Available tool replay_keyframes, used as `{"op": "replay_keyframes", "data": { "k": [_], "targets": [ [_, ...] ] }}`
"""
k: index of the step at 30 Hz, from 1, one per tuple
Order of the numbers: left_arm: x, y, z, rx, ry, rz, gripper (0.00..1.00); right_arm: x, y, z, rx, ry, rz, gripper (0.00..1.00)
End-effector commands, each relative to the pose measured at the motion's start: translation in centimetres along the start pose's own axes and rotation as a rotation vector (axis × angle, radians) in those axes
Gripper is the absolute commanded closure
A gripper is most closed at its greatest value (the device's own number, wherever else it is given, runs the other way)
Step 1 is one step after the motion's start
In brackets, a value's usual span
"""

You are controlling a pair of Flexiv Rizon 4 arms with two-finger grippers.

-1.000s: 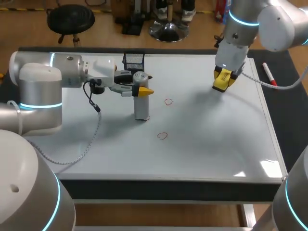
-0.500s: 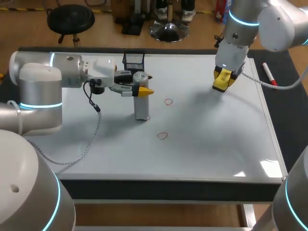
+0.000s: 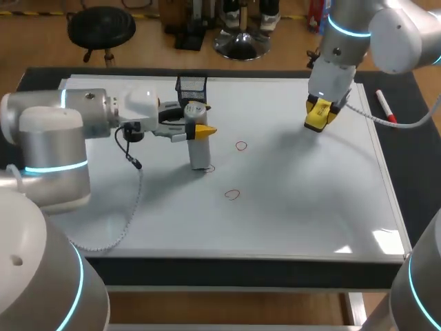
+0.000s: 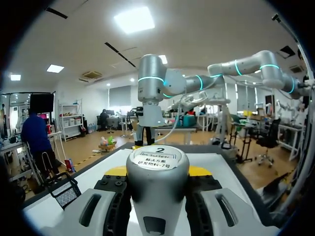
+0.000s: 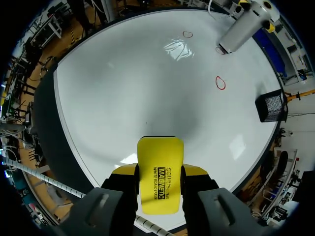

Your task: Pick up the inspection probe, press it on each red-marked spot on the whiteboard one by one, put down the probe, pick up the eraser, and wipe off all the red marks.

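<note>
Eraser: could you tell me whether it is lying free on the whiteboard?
No, the right end effector grips the eraser between its two fingers.

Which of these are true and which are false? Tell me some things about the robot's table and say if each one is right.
1. The left jaws hold the probe. True.
2. The eraser lies flat on the whiteboard. False: the right jaws hold it.
3. All the red marks are wiped off. False: red rings show on the whiteboard.
4. A black basket sits at the whiteboard's far edge. True.
5. The eraser is blue. False: it is yellow.
</note>
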State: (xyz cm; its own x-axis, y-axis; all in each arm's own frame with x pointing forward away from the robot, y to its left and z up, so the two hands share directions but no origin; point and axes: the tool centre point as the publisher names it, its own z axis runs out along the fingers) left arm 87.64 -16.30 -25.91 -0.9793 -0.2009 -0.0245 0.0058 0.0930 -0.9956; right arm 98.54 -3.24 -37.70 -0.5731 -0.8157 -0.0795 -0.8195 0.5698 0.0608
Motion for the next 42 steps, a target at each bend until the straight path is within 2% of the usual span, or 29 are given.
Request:
{"op": "replay_keyframes", "data": {
  "k": [1, 29, 42],
  "targets": [
    [1.4, -0.5, -2.0, 0.001, -0.121, 0.001, 1.00, 0.0, -0.1, -0.1, 0.001, 0.003, -0.002, 1.00],
    [1.3, 0.2, -12.8, -0.006, -0.404, -0.021, 1.00, 0.0, -0.1, -0.1, 0.001, 0.003, -0.002, 1.00],
    [1.3, 0.5, -16.4, -0.036, -0.509, -0.025, 1.00, 0.0, -0.1, -0.1, 0.001, 0.003, -0.002, 1.00]
  ]
}}
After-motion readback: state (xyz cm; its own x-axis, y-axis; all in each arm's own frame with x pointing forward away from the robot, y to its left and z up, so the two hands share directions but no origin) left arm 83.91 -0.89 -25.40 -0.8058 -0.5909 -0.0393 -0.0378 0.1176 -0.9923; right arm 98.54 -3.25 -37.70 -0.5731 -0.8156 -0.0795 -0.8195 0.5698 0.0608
